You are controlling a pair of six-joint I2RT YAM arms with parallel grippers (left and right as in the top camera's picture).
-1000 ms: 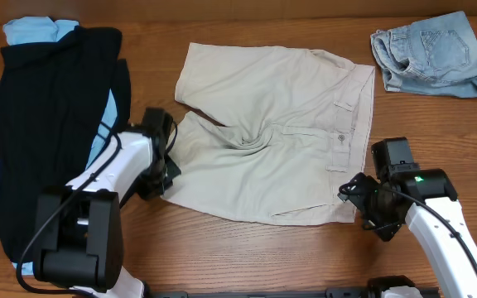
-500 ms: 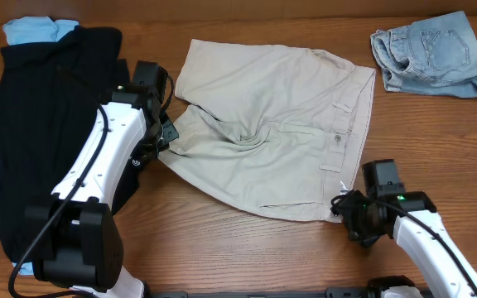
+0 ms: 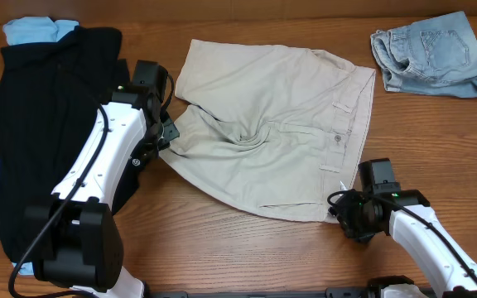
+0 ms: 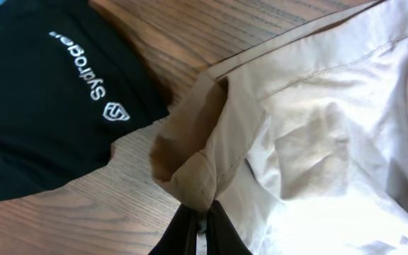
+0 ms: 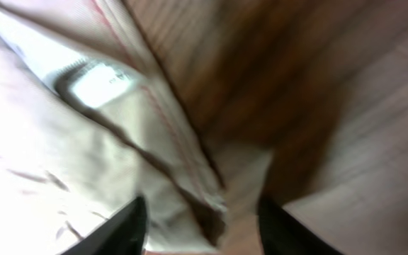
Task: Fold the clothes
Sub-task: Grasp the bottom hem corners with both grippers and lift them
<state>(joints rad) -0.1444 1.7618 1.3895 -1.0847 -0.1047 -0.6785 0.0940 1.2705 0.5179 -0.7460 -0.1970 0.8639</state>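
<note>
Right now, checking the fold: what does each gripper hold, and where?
Left gripper pinches the beige shorts by a leg hem; right gripper, open at the waistband corner, holds nothing.

Brown table (image 3: 247, 248), probably wooden.

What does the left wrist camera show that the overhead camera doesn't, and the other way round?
Only the left wrist view: the white lettering on the black garment, and the left pincer shut on a folded hem of the beige shorts. Only the overhead view: the denim shorts at far right, light-blue pieces, and the right pincer by the waistband. Both: beige shorts, black garment, wooden table.
</note>
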